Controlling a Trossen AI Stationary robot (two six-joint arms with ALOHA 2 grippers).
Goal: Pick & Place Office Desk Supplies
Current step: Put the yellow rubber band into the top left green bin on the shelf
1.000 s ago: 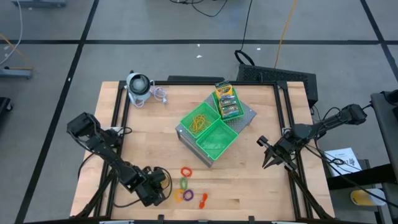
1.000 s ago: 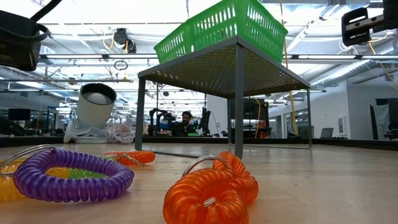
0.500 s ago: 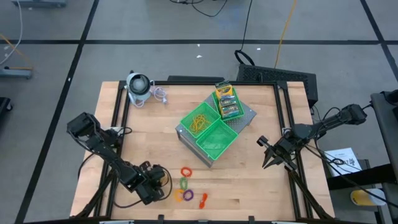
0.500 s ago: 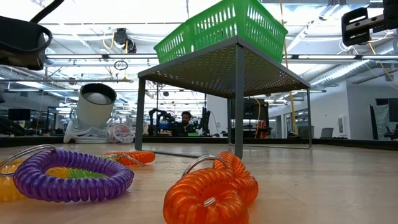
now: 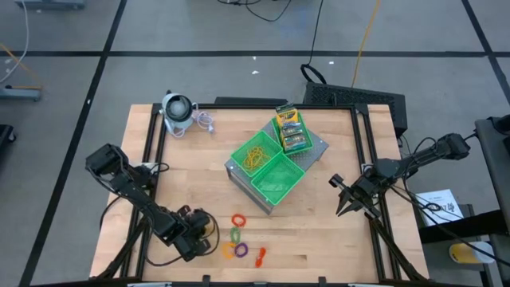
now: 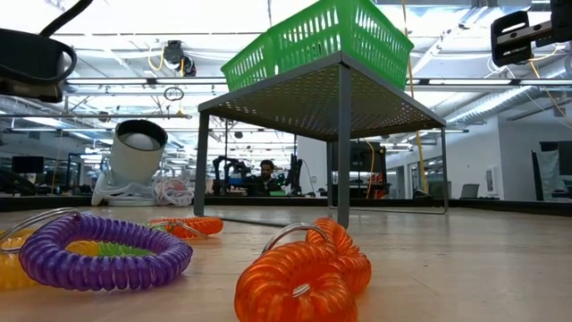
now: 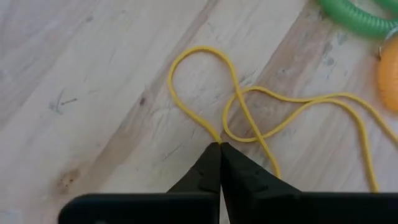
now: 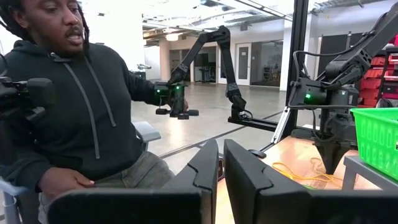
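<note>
Because the rubber band (image 7: 249, 112) is thin, limp and stretchy, flat on the table (image 5: 319, 231), the left gripper (image 7: 220, 147) has pinched one strand; right gripper (image 5: 344, 209) clenched, idle at the table's right edge.

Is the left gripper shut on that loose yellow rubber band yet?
Shut: the left gripper fingertips meet with the yellow rubber band pinched between them, on the table.
</note>
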